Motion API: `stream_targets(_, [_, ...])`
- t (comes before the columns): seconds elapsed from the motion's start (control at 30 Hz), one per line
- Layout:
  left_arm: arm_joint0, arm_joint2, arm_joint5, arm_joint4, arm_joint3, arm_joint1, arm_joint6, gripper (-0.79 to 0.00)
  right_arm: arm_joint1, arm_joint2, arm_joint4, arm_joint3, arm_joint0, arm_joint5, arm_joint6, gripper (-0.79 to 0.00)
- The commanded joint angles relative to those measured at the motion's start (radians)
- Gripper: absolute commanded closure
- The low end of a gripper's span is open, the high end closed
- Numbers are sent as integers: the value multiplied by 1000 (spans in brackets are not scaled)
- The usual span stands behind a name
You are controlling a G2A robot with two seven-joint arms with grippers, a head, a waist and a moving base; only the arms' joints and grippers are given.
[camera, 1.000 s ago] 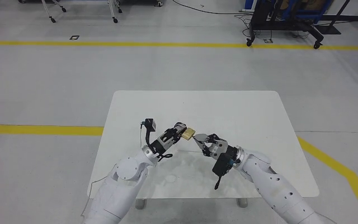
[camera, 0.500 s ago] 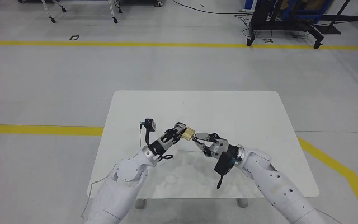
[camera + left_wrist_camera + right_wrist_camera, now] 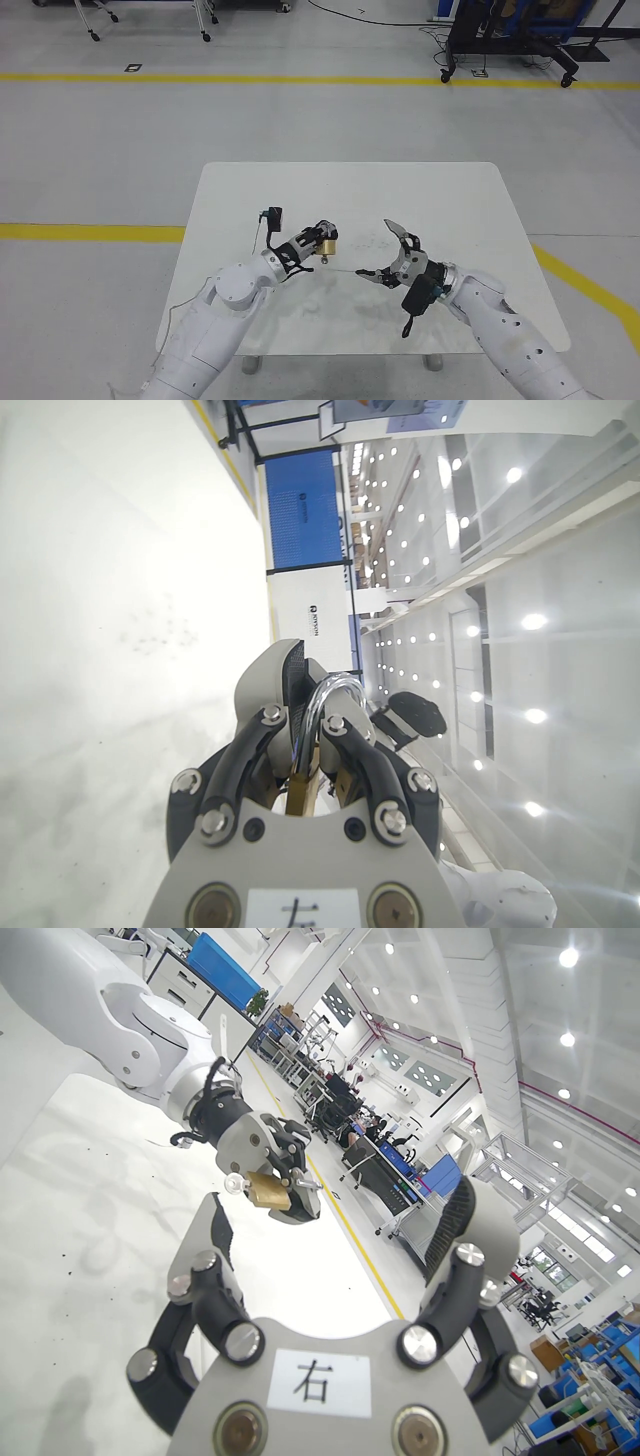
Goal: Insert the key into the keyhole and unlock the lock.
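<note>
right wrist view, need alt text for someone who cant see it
The right pincer is open and empty in the foreground, above a white table. Beyond it, the left pincer grips a brass padlock with a key sticking out of one end.

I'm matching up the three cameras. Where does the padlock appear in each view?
Top view: padlock held by the left gripper over the middle of the table.
Left wrist view: padlock between that gripper's fingers, shackle toward the fingertips.
Right wrist view: padlock farther off, beyond the open right gripper.
Shared landmark: the left gripper clamped on it.
</note>
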Motion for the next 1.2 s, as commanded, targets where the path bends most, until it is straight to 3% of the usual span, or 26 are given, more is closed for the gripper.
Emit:
stream_targets(0.0, [-3, 3, 4, 7, -1, 0, 1, 0, 0, 0, 0, 0, 0, 0, 0, -785])
stream_targets(0.3, [-7, 10, 17, 59, 5, 2, 7, 0, -1, 7, 22, 4, -3, 5, 6, -785])
stream_targets(0.5, [-117, 135, 146, 293, 73, -10, -98, 0, 19, 159, 118, 53, -42, 44, 7, -785])
stream_targets(0.6, [-195, 217, 144, 327, 178, -34, -161, 0, 31, 232, 134, 82, -69, 54, -2, -785])
stream_targets(0.8, [-314, 315, 110, 230, 374, -109, -109, 0, 43, 314, 161, 103, -112, 61, -33, -785])
stream_targets(1.0, [-384, 389, 91, 244, 491, -166, -44, 0, 48, 351, 164, 112, -138, 62, -54, -785])
stream_targets(1.07, [-398, 395, 83, 229, 520, -180, -28, -228, 48, 351, 164, 112, -138, 62, -54, -785])
stream_targets(1.1, [-405, 398, 81, 225, 534, -187, -25, -391, 48, 351, 164, 112, -138, 62, -54, -785])
stream_targets(1.13, [-412, 402, 78, 224, 545, -193, -20, -785, 48, 351, 164, 112, -138, 62, -54, -785])
stream_targets(1.17, [-418, 404, 79, 221, 555, -198, -17, -785, 48, 351, 164, 112, -138, 62, -54, -785])
